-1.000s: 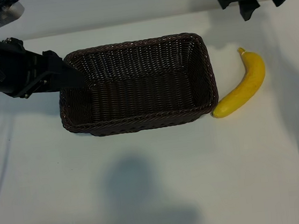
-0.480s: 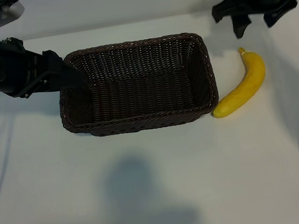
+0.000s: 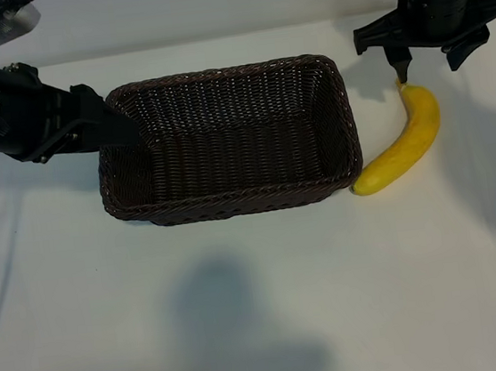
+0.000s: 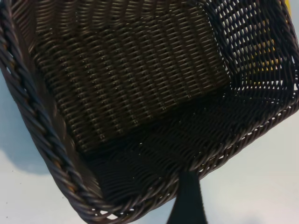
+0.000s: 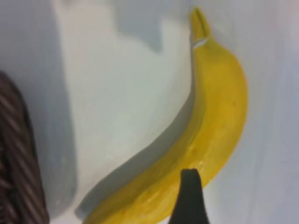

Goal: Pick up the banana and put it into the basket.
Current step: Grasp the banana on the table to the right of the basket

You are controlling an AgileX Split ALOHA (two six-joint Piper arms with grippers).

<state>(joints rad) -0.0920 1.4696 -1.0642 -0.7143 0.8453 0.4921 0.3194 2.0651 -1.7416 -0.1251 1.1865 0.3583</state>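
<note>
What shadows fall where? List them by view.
Exterior view: a broad soft shadow darkens the table in front of the basket. Right wrist view: the banana casts a grey shadow alongside its inner curve, toward the basket.

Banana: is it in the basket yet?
No, the banana lies on the table just outside the basket, by its right end.

No words, numbers, labels or signs can be read anywhere in these pictures.
</note>
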